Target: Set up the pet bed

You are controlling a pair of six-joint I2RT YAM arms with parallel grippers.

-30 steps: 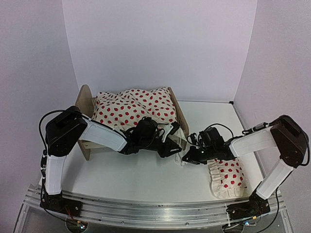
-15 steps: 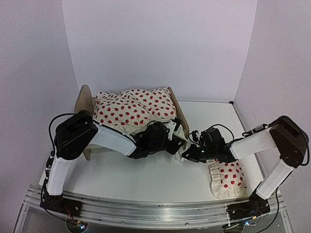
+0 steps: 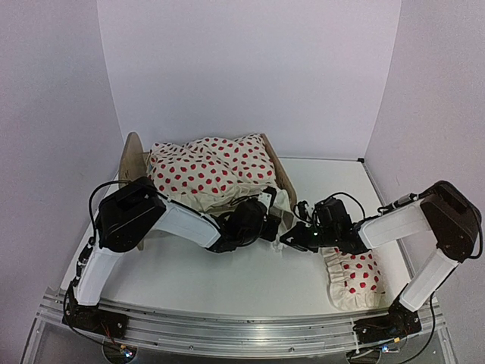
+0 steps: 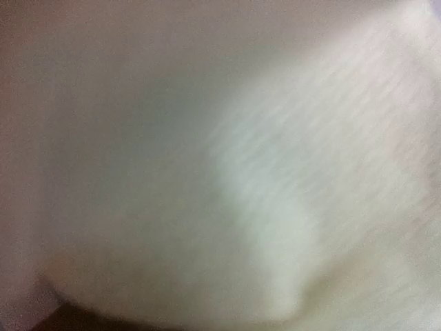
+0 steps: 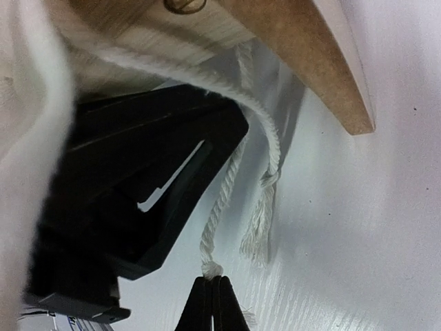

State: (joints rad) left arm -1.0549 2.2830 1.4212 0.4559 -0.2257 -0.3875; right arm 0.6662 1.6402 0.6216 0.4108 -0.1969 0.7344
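left claw (image 3: 267, 215) buried in blanket (image 3: 212, 171) at pet bed (image 3: 130, 161) foot, I can't tell its gap | right claw (image 5: 212, 295) pinched tight on white cord (image 5: 222, 200) just beside that foot

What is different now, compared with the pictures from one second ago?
The left arm folded, its elbow swinging right, and the left gripper pushed in against the spotted blanket. The right gripper edged slightly toward the bed, shut on the white cord. The pet bed and pillow stayed put.

Matt plywood pet bed (image 5: 324, 55) (rough twisted cord (image 5: 272, 141))
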